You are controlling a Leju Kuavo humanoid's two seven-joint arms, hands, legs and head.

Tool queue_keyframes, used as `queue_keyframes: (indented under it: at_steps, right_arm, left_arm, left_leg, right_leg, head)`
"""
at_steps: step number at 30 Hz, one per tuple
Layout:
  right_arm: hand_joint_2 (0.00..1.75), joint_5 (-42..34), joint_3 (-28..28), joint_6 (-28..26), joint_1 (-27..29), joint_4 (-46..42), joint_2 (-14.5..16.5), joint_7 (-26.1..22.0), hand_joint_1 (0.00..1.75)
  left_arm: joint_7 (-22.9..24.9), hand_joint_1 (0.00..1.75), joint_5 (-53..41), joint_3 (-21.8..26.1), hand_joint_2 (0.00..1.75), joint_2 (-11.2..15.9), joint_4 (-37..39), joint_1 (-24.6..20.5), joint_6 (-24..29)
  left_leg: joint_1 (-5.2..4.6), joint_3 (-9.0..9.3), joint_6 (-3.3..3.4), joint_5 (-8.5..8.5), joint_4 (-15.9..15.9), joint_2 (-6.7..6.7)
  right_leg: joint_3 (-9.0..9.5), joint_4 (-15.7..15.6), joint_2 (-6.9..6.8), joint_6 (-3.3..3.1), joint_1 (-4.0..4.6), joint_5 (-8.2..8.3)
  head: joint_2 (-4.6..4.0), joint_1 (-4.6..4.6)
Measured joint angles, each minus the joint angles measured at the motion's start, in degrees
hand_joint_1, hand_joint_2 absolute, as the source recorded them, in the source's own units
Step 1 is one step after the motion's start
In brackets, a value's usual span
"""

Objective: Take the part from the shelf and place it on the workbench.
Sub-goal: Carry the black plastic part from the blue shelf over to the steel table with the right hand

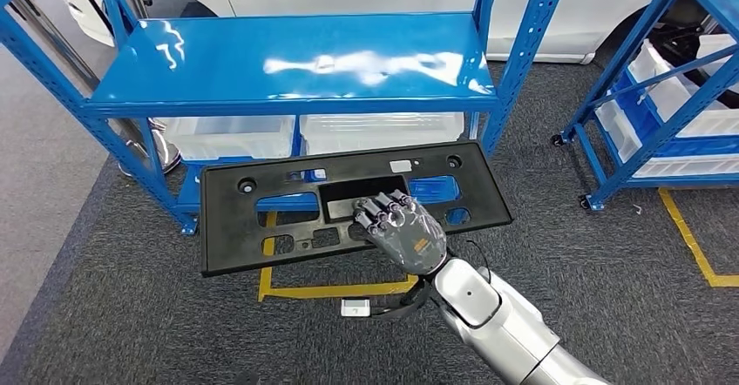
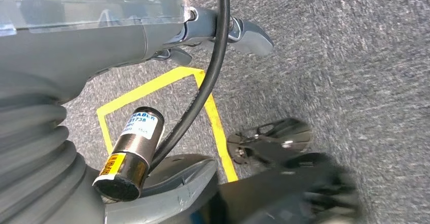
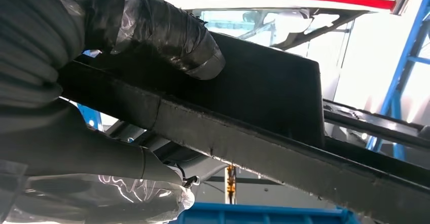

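The part (image 1: 261, 215) is a long flat black plastic panel with several cut-outs, held in the air, slightly tilted, in front of the blue shelf (image 1: 296, 63). My right hand (image 1: 403, 228) grips it near the middle of its near edge, fingers lying on its top face. In the right wrist view the panel's edge (image 3: 263, 133) runs between the taped fingers (image 3: 167, 36) and the thumb (image 3: 101, 153). My left hand (image 2: 127, 41) hangs over the grey carpet, its fingers and thumb apart with nothing between them.
The shelf's glossy top board is bare; white bins (image 1: 231, 134) stand on the level below. A second blue rack (image 1: 662, 97) with white bins stands at the right. Yellow tape (image 1: 331, 291) marks the carpet. A white car body is behind the shelf.
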Motion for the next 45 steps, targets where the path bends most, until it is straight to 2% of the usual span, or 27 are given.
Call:
queue_keyframes:
  at_steps: [2,5,7,9,10,11,12,14,15,17,19,21,23,25,26,27,28,30,32,35,36,37,39,41,42,43,45]
  right_arm:
    - [1.75,0.25,-0.12,-0.01,0.08,-0.21,0.14,0.23,1.75]
    - [1.75,-0.06,-0.33,-0.01,0.22,-0.14,0.32,0.4,1.75]
    - [1.75,-0.15,-0.71,-0.01,0.35,0.08,0.32,0.44,1.75]
    - [1.75,-0.16,-1.09,-0.01,0.41,0.33,0.31,0.56,1.75]
    - [1.75,-0.21,-1.19,-0.01,0.41,0.49,0.3,0.64,1.75]
    - [1.75,-0.27,-1.21,-0.01,0.41,0.68,0.29,0.69,1.75]
    - [1.75,-0.34,-1.22,-0.01,0.41,0.91,0.28,0.72,1.75]
    - [1.75,-0.43,-1.29,-0.01,0.34,1.21,0.27,0.72,1.75]
    - [1.75,-0.45,-1.35,-0.02,0.25,1.28,0.28,0.71,1.75]
    - [1.75,-0.47,-1.47,-0.03,-0.01,1.34,0.31,0.69,1.75]
    - [1.75,-0.49,-1.54,-0.03,-0.26,1.49,0.34,0.63,1.75]
    - [1.75,-0.51,-1.56,-0.03,-0.49,1.66,0.43,0.53,1.75]
    - [1.75,-0.54,-1.56,-0.03,-0.68,1.83,0.6,0.46,1.75]
    - [1.75,-0.57,-1.56,-0.03,-0.74,2.07,0.74,0.44,1.75]
    - [1.75,-0.57,-1.56,-0.03,-0.72,2.21,0.79,0.43,1.75]
    - [1.75,-0.57,-1.56,-0.03,-0.72,2.36,0.83,0.42,1.75]
    - [1.75,-0.57,-1.56,-0.03,-0.71,2.51,0.86,0.41,1.75]
    - [1.75,-0.57,-1.56,-0.03,-0.73,2.78,0.95,0.47,1.75]
    - [1.75,-0.55,-1.57,-0.03,-0.72,2.97,1.03,0.68,1.75]
    - [1.75,-0.53,-1.57,-0.03,-0.65,3.19,1.05,0.97,1.75]
    - [1.75,-0.53,-1.58,-0.03,-0.64,3.26,1.03,1.02,1.75]
    - [1.75,-0.53,-1.6,-0.03,-0.64,3.32,1.0,1.05,1.75]
    - [1.75,-0.53,-1.6,-0.03,-0.63,3.47,0.98,1.03,1.75]
    - [1.75,-0.53,-1.59,-0.03,-0.59,3.72,0.99,1.02,1.75]
    - [1.75,-0.53,-1.58,-0.03,-0.57,3.89,0.99,1.02,1.75]
    - [1.75,-0.53,-1.58,-0.03,-0.56,4.04,1.01,1.02,1.75]
    - [1.75,-0.55,-1.58,-0.03,-0.64,4.25,1.09,1.02,1.75]
  left_arm:
    - [0.14,0.0,-0.06,0.0,1.75,0.08,-0.01,-0.21,0.03]
    - [0.56,0.0,-0.08,0.0,1.75,0.15,-0.01,-0.01,-0.02]
    - [0.7,0.0,-0.12,0.0,1.75,0.2,-0.01,0.13,-0.01]
    - [0.79,0.0,-0.16,0.0,1.75,0.3,-0.01,0.3,0.04]
    - [0.83,0.0,-0.16,0.0,1.75,0.36,-0.01,0.42,0.06]
    - [0.85,0.0,-0.16,0.0,1.75,0.38,-0.01,0.54,0.06]
    - [0.82,0.0,-0.16,0.0,1.75,0.4,-0.01,0.63,0.05]
    - [0.69,0.0,-0.16,0.0,1.75,0.42,-0.01,0.67,0.03]
    - [0.59,0.0,-0.16,0.0,1.75,0.39,-0.01,0.66,0.03]
    - [0.31,0.0,-0.21,0.0,1.75,0.37,-0.01,0.59,0.03]
    - [-0.02,0.0,-0.29,0.01,1.75,0.36,-0.01,0.46,-0.03]
    - [-0.19,0.0,-0.36,0.01,1.75,0.37,-0.01,0.34,-0.11]
    - [-0.25,0.0,-0.44,0.01,1.75,0.38,-0.01,0.25,-0.14]
    - [-0.3,0.0,-0.56,0.0,1.75,0.37,-0.01,0.19,-0.14]
    - [-0.31,0.0,-0.62,0.0,1.75,0.37,-0.01,0.19,-0.15]
    - [-0.27,0.0,-0.67,0.0,1.75,0.38,-0.01,0.2,-0.15]
    - [-0.19,0.0,-0.69,0.0,1.75,0.39,-0.01,0.22,-0.16]
    - [0.14,0.0,-0.71,0.0,1.75,0.43,-0.01,0.23,-0.15]
    - [0.49,0.0,-0.72,0.0,1.75,0.44,-0.01,0.37,-0.14]
    - [0.74,0.0,-0.72,0.0,1.75,0.44,-0.01,0.91,-0.14]
    - [0.74,0.0,-0.71,0.0,1.75,0.46,-0.01,1.01,-0.11]
    - [0.68,0.0,-0.7,0.01,1.75,0.5,-0.01,1.06,-0.07]
    - [0.49,0.0,-0.72,0.02,1.75,0.57,-0.01,0.94,0.01]
    - [0.35,0.0,-0.74,0.02,1.75,0.59,-0.01,0.86,0.01]
    - [0.31,0.0,-0.75,0.02,1.75,0.59,-0.01,0.85,-0.01]
    - [0.26,0.0,-0.77,0.02,1.75,0.59,-0.01,0.85,-0.01]
    - [0.16,0.0,-0.82,0.01,1.75,0.56,-0.01,0.79,-0.03]
  left_leg:
    - [-0.25,3.29,0.59,-0.81,-5.23,-0.15]
    - [-0.3,3.04,1.78,-0.05,-6.31,-0.12]
    - [-0.11,2.2,2.77,1.27,-6.62,0.14]
    - [-0.21,0.78,3.31,2.43,-6.56,0.25]
    - [-0.32,0.01,3.36,2.94,-6.47,0.26]
    - [-0.42,-0.7,3.36,3.39,-6.38,0.26]
    - [-0.52,-1.39,3.33,3.82,-6.26,0.26]
    - [-0.68,-2.45,3.19,4.47,-5.93,0.22]
    - [-0.74,-2.89,3.03,4.76,-5.77,0.2]
    - [-0.7,-3.38,2.46,5.36,-5.64,0.21]
    - [-0.61,-3.61,1.74,6.12,-5.88,0.24]
    - [-0.57,-4.11,1.11,5.39,-5.3,0.14]
    - [-0.41,-5.75,0.5,1.46,-1.01,0.05]
    - [-0.12,-8.18,-0.07,-3.23,6.62,0.03]
    - [0.04,-8.82,-0.33,-4.38,9.55,0.04]
    - [0.18,-8.54,-0.56,-4.36,10.57,0.04]
    - [0.34,-7.01,-0.76,-3.31,9.16,0.06]
    - [0.59,-1.51,-1.12,-0.86,1.34,0.04]
    - [0.38,2.24,-0.77,0.01,-4.8,-0.23]
    - [0.1,2.11,0.37,0.41,-5.69,-0.38]
    - [0.15,1.82,0.94,0.78,-5.76,-0.27]
    - [0.21,1.38,1.63,1.26,-5.88,-0.16]
    - [0.11,0.16,2.68,2.25,-5.92,-0.01]
    - [-0.23,-1.25,3.05,3.16,-5.71,-0.01]
    - [-0.42,-1.96,3.1,3.59,-5.55,-0.01]
    - [-0.62,-2.64,3.13,4.0,-5.36,-0.02]
    - [-0.95,-3.72,3.11,4.78,-5.12,-0.08]
  right_leg:
    - [-0.44,0.17,-0.01,0.67,0.07,0.73]
    - [-0.66,-0.09,0.16,1.74,0.05,1.6]
    - [-1.87,2.53,0.33,2.24,-0.01,-1.34]
    - [-4.13,9.54,0.35,2.51,-0.1,-6.88]
    - [-4.99,13.12,0.35,2.61,-0.1,-8.78]
    - [-5.25,15.49,0.35,2.64,-0.09,-9.61]
    - [-4.33,15.63,0.35,2.54,-0.07,-9.21]
    - [0.58,9.6,0.36,1.94,0.1,-6.74]
    - [3.55,5.33,0.37,1.46,0.28,-6.08]
    - [6.82,-0.12,0.37,0.79,0.77,-5.75]
    - [6.79,-1.08,0.35,0.47,1.03,-5.32]
    - [6.43,-1.73,0.12,-0.12,0.69,-4.33]
    - [5.76,-2.17,-0.1,-0.64,0.27,-3.31]
    - [4.63,-2.11,-0.16,-0.76,0.23,-2.49]
    - [3.99,-2.01,-0.19,-0.67,0.19,-2.08]
    - [3.37,-1.86,-0.22,-0.53,0.12,-1.72]
    - [2.8,-1.64,-0.22,-0.34,0.0,-1.43]
    - [1.82,-1.03,-0.22,0.16,-0.28,-1.06]
    - [1.13,-0.43,-0.23,0.81,-0.33,-0.69]
    - [0.68,-0.24,-0.06,1.96,-0.23,0.09]
    - [0.38,0.12,0.05,2.28,-0.29,-0.36]
    - [-0.19,1.32,0.14,2.53,-0.37,-1.72]
    - [-2.2,7.18,0.24,2.8,-0.47,-6.77]
    - [-4.04,14.42,0.24,2.85,-0.43,-10.75]
    - [-3.94,16.14,0.24,2.72,-0.35,-11.01]
    - [-2.72,15.62,0.25,2.42,-0.2,-10.1]
    - [2.32,9.09,0.28,1.28,0.33,-7.44]
  head:
    - [0.0,0.04]
    - [0.0,0.05]
    - [0.0,0.07]
    - [0.0,0.09]
    - [0.0,0.08]
    - [0.0,0.08]
    - [0.0,0.08]
    - [0.0,0.08]
    - [0.0,0.07]
    - [0.0,0.06]
    - [0.0,0.07]
    - [0.0,0.07]
    - [0.0,0.03]
    - [0.0,-0.01]
    - [0.0,-0.01]
    - [0.0,-0.02]
    - [0.0,-0.02]
    - [0.0,-0.02]
    - [0.0,0.01]
    - [0.0,0.05]
    - [0.0,0.06]
    - [0.0,0.06]
    - [0.0,0.09]
    - [0.0,0.09]
    - [0.0,0.08]
    - [0.0,0.08]
    - [0.0,0.07]
